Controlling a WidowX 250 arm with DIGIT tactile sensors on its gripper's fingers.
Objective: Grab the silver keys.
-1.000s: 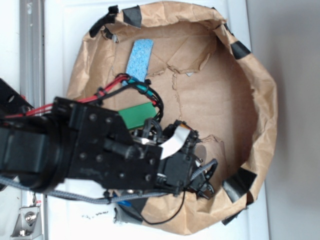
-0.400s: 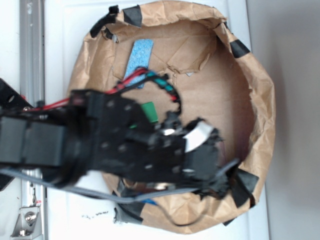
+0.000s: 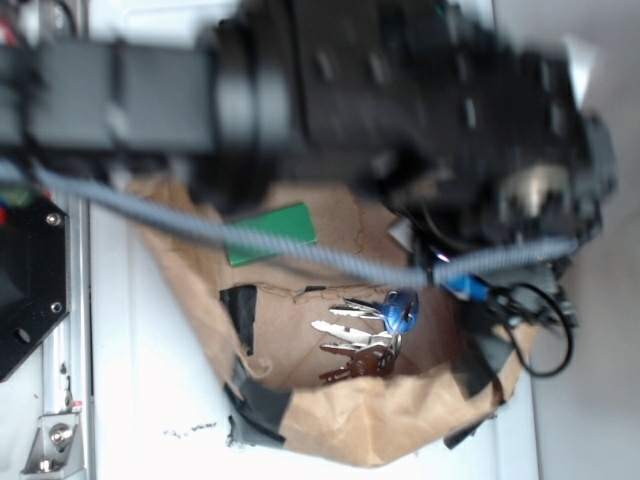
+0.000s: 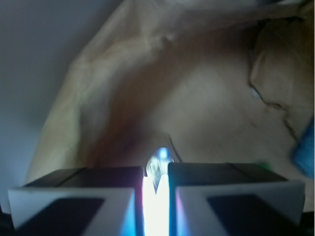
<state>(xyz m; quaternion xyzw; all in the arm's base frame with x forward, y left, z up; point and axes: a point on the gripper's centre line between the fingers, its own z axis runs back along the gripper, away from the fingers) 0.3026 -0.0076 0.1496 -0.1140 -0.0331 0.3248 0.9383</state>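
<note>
The silver keys [image 3: 358, 335] lie fanned out on the brown paper floor of the bag, low in the exterior view, with a blue-headed key [image 3: 401, 312] in the bunch. They look sharp and still. My gripper [image 3: 585, 190] is a blurred black mass at the upper right, well apart from them. In the wrist view my gripper [image 4: 156, 169] has its jaws almost together, with only a narrow bright slit between them. A small shiny blurred bit [image 4: 160, 158] shows in that slit; I cannot tell what it is.
The crumpled brown paper bag [image 3: 380, 425] rings the scene, with black tape patches [image 3: 240, 310] on its wall. A flat green block [image 3: 268, 235] lies left of the keys under a grey cable [image 3: 300, 250]. The blue sponge [image 4: 304, 150] shows at the wrist view's right edge.
The arm has swung fast from the lower part of the bag to the top and right of the view, uncovering the keys on the paper where the gripper had been.
</note>
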